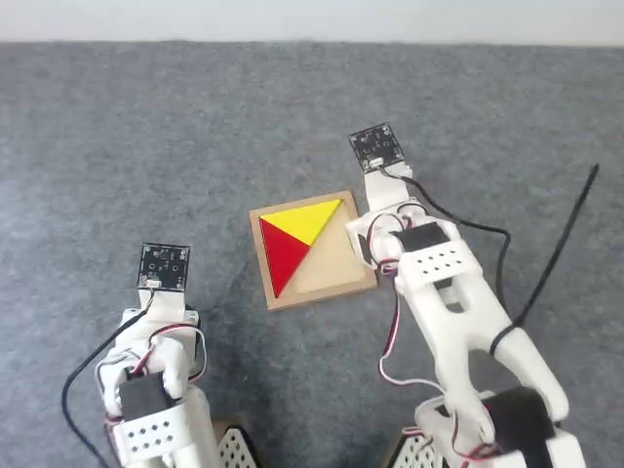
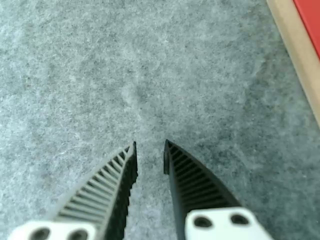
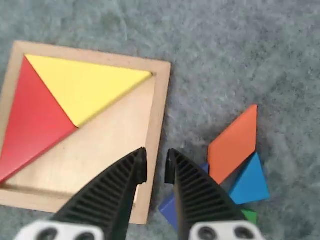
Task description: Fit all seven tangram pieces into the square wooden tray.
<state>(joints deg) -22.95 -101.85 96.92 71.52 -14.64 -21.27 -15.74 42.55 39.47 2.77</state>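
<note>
Right gripper (image 3: 155,161): barely parted, empty. To be widened and centred over orange piece (image 3: 232,144), lower right, apparently overlapping blue triangle (image 3: 248,181).

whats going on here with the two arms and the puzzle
Two robot arms are doing a tangram. The tray holds two pieces, a yellow triangle and a red triangle; its other half is bare wood. The right claw hangs empty and slightly open over the tray's edge, next to a cluster of loose pieces on the mat: an orange piece, a blue triangle and a bit of green. The left claw is over bare mat beside the tray, also empty and slightly open.
</note>
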